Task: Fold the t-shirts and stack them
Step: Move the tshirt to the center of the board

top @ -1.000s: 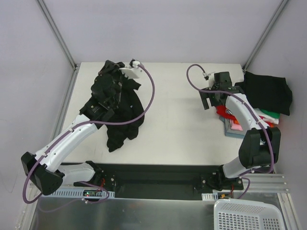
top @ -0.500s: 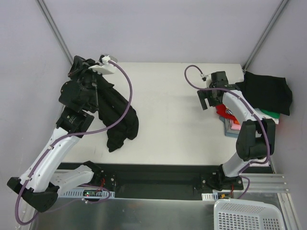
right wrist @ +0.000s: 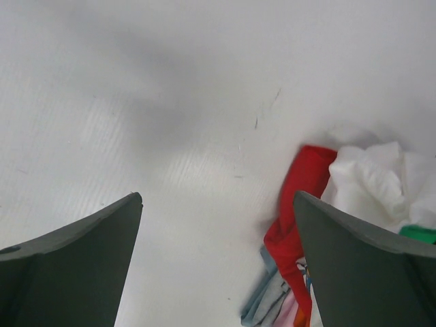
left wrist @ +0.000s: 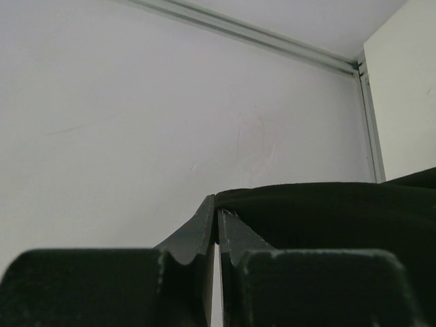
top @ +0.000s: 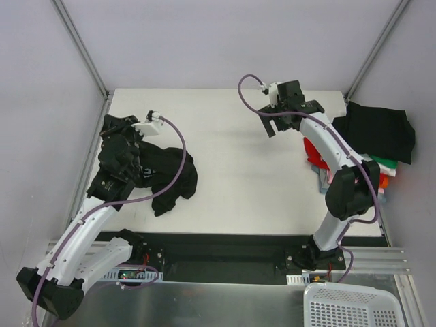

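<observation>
The job looks partly done. Nearest the robot, past the near right corner, sits a white basket (top: 347,306). I cannot tell if anything is in it.

On the left side of the tabletop (top: 238,177) lies a black t-shirt (top: 170,178). It is all bunched up and not folded yet. The left end effector (left wrist: 216,219) is pinched tight on one edge of it, over by the far left of the tabletop. The shirt makes one long lump. Its long way runs on a slant, from the pinched end at the far left to a loose end that points near and a little right. It is too crumpled to tell which end is the neck and which is the bottom.

By the right edge is the pile of folded t-shirts (top: 387,165). In the right wrist view, red, white, a bit of green and some pale blue peek out. A black folded t-shirt (top: 381,133) rests on the far part of the pile. These ones look finished.

Farther back, the right end effector (right wrist: 212,197) hangs over bare tabletop, just left of the pile. Its fingers are spread wide and there is nothing in them.

What is left, I think, is to spread the black t-shirt flat, fold it and put it on the pile.
</observation>
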